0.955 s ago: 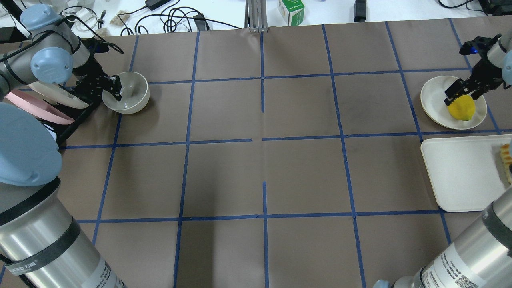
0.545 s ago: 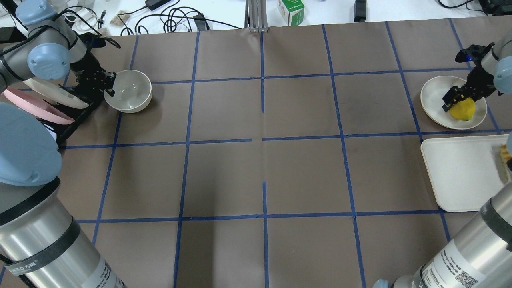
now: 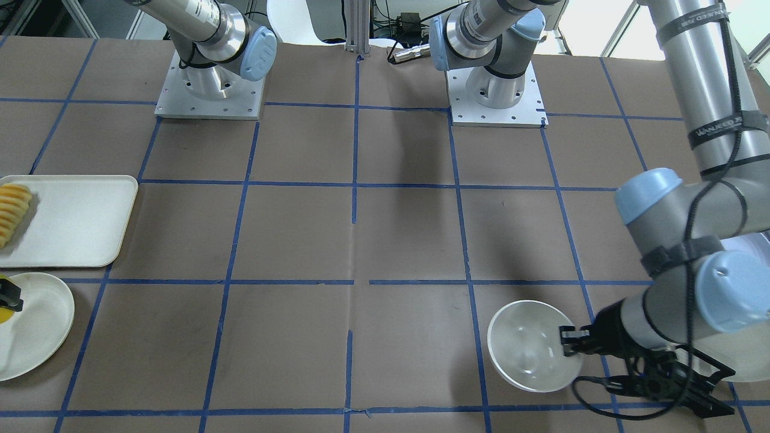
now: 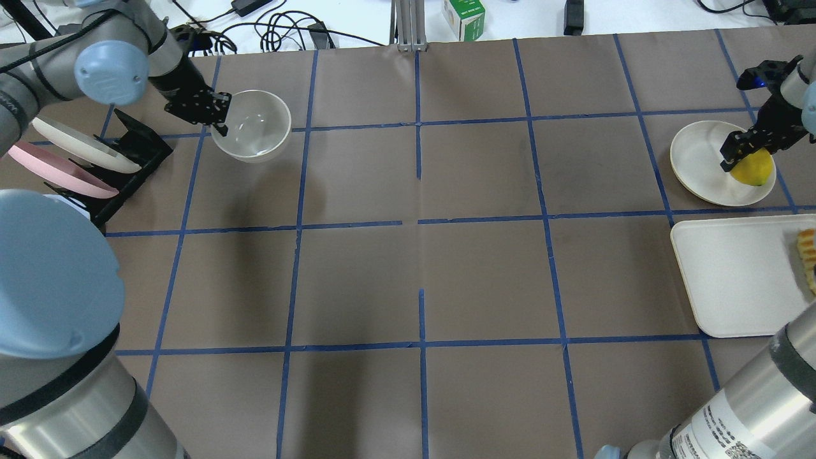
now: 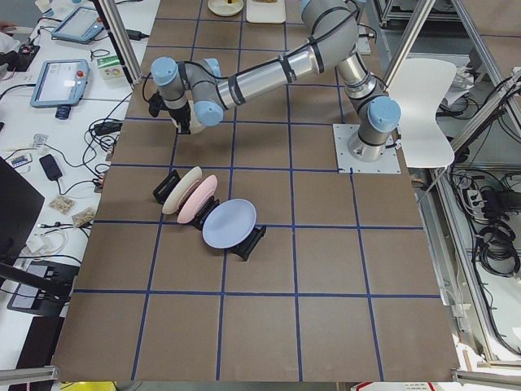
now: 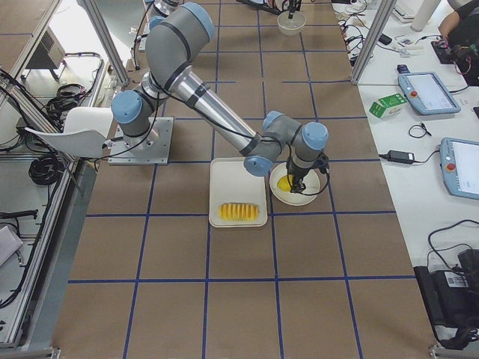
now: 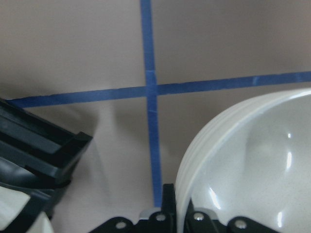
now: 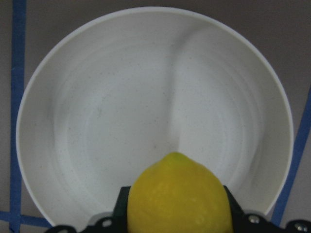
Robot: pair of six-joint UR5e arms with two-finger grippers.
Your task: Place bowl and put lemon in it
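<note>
The off-white bowl [image 4: 252, 132] hangs tilted above the table, right of the plate rack. My left gripper [image 4: 217, 118] is shut on its left rim. The front view shows the bowl [image 3: 529, 346] and that gripper [image 3: 568, 347]; the left wrist view shows the bowl [image 7: 252, 165] with the rim between the jaws. My right gripper [image 4: 743, 150] is shut on the yellow lemon [image 4: 755, 169], held over the right side of the shallow white plate [image 4: 698, 153]. The right wrist view shows the lemon [image 8: 177, 194] above the plate [image 8: 121, 121].
A black rack [image 4: 131, 153] with pastel plates stands at the far left. A white tray [image 4: 733, 274] with a sliced orange-yellow food piece [image 4: 808, 255] lies in front of the shallow plate. Cables and a green box [image 4: 464, 18] lie beyond the far edge.
My left gripper has lifted the bowl and carried it right, away from the rack. My right gripper has closed on the lemon and shifted it slightly right over the plate.
</note>
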